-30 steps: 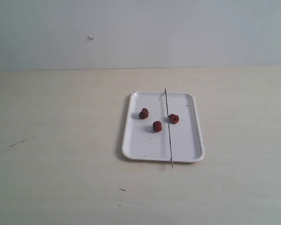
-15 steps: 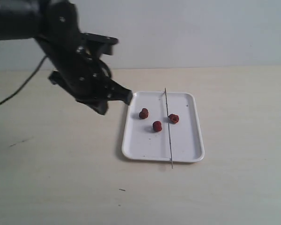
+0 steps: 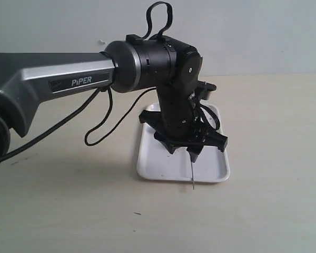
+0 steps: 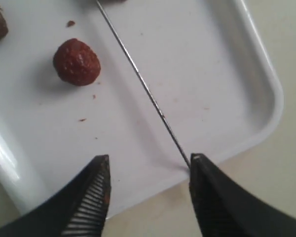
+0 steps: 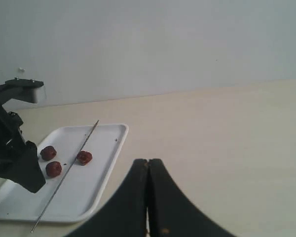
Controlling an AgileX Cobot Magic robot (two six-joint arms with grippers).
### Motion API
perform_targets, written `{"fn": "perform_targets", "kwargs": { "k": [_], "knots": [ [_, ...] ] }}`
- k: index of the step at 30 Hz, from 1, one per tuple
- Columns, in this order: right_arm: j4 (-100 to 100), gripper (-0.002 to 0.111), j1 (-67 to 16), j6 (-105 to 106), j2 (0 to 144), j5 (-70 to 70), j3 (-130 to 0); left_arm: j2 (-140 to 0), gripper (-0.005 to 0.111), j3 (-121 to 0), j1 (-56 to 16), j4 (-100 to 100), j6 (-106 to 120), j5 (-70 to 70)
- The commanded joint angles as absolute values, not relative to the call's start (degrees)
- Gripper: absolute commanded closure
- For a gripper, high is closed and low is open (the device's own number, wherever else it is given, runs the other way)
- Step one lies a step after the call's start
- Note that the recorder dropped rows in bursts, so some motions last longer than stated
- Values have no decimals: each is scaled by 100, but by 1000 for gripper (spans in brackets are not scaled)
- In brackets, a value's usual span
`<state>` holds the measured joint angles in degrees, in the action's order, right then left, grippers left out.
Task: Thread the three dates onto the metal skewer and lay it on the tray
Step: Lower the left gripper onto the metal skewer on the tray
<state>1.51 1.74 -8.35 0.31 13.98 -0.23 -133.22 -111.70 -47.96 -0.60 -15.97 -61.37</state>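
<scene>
A white tray [image 3: 147, 167] lies on a pale wooden table [image 3: 274, 174]. The metal skewer [image 4: 143, 85] lies flat on the tray, slightly right of its middle. The skewer's long axis runs from the far rim to the near rim, and its near tip pokes past the near rim over the table. The three dates [image 5: 53, 169] sit loose on the tray, none threaded: two to the left of the skewer, one just beside it on the right. The left gripper [image 4: 149, 159] hangs low over the tray's near end, pointing down, jaws spread apart and holding nothing. One fingertip [image 4: 196, 163] is right at the skewer; contact cannot be told. The right gripper [image 5: 148, 164] is above the table well to the right, jaws pressed together, empty.
</scene>
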Motion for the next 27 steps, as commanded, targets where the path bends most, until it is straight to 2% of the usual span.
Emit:
{"fn": "perform_targets", "kwargs": {
  "k": [1, 12, 23, 25, 27],
  "knots": [
    [152, 108, 202, -797, 0, 1368, 0, -13429, 54, -11210, -4802, -124, -2220, -5934],
    [152, 108, 202, -809, 0, 1368, 0, -13855, 54, -11210, -4802, -578, -2419, -5414],
    [152, 108, 202, -809, 0, 1368, 0, -13855, 55, -11210, -4802, -657, -2445, -5726],
    [152, 108, 202, -809, 0, 1368, 0, -13855, 58, -11210, -4802, -669, -2445, -5737],
    [152, 108, 202, -809, 0, 1368, 0, -13855, 66, -11210, -4802, -669, -2445, -5725]
  ]
}}
